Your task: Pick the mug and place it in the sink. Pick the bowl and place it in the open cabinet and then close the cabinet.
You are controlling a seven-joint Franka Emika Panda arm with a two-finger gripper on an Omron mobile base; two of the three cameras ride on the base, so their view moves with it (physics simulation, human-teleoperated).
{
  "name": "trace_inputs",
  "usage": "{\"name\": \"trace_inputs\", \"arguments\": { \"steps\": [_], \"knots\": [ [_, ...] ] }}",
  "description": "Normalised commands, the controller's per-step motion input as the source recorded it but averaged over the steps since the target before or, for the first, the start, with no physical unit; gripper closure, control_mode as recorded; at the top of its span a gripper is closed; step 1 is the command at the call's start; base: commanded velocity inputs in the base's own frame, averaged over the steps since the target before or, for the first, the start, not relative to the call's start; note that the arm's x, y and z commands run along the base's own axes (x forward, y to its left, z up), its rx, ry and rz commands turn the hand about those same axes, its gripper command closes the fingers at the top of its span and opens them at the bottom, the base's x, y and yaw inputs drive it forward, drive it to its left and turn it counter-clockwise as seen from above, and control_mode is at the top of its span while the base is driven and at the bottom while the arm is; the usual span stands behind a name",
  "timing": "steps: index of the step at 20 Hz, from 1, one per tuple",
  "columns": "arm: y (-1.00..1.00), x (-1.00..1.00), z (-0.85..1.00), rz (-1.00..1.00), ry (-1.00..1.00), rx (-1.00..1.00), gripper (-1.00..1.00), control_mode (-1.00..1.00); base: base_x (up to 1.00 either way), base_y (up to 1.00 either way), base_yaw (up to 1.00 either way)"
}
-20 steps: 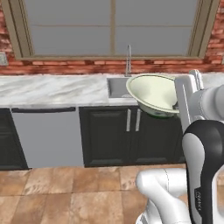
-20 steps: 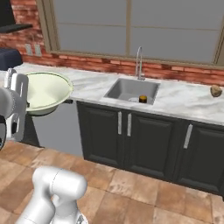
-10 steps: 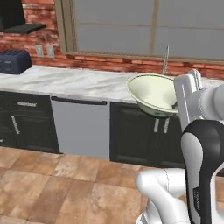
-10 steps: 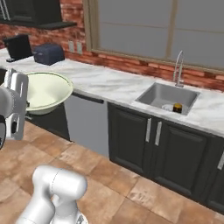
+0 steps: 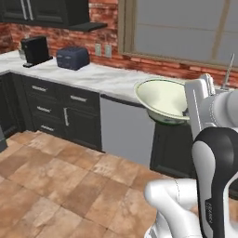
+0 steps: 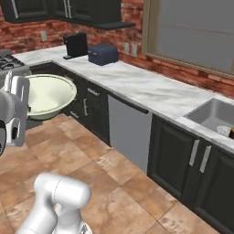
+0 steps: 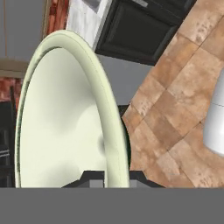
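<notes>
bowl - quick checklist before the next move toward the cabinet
1. Bowl held by the end effector at its rim: ok.
2. Bowl off the marble counter, carried over the floor: ok.
3. Bowl tilted but holding nothing: ok.
4. Open target cabinet in sight: no.
5. Mug in the sink: cannot tell; something small lies at the basin's edge.
6. Tiled floor beside the base free: ok.

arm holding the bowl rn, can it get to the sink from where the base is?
Probably not without driving. The gripper is shut on the bowl's rim, held over the floor, while the sink sits far off along the counter, at the right edge of the right base view.
</notes>
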Motion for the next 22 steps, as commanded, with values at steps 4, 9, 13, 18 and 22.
{"name": "trace_inputs", "arguments": {
  "steps": [4,9,13,18,22],
  "knots": [
    [0.0,0.0,0.0,0.0,0.0,0.0,1.0,1.0,0.1,0.19,0.46],
    [0.0,0.0,0.0,0.0,0.0,0.0,1.0,1.0,0.17,0.16,0.45],
    [0.0,0.0,0.0,0.0,0.0,0.0,1.0,1.0,0.16,0.07,0.46],
    [0.0,0.0,0.0,0.0,0.0,0.0,1.0,1.0,0.16,0.01,0.48],
    [0.0,0.0,0.0,0.0,0.0,0.0,1.0,1.0,0.09,0.0,0.47]
  ]
}}
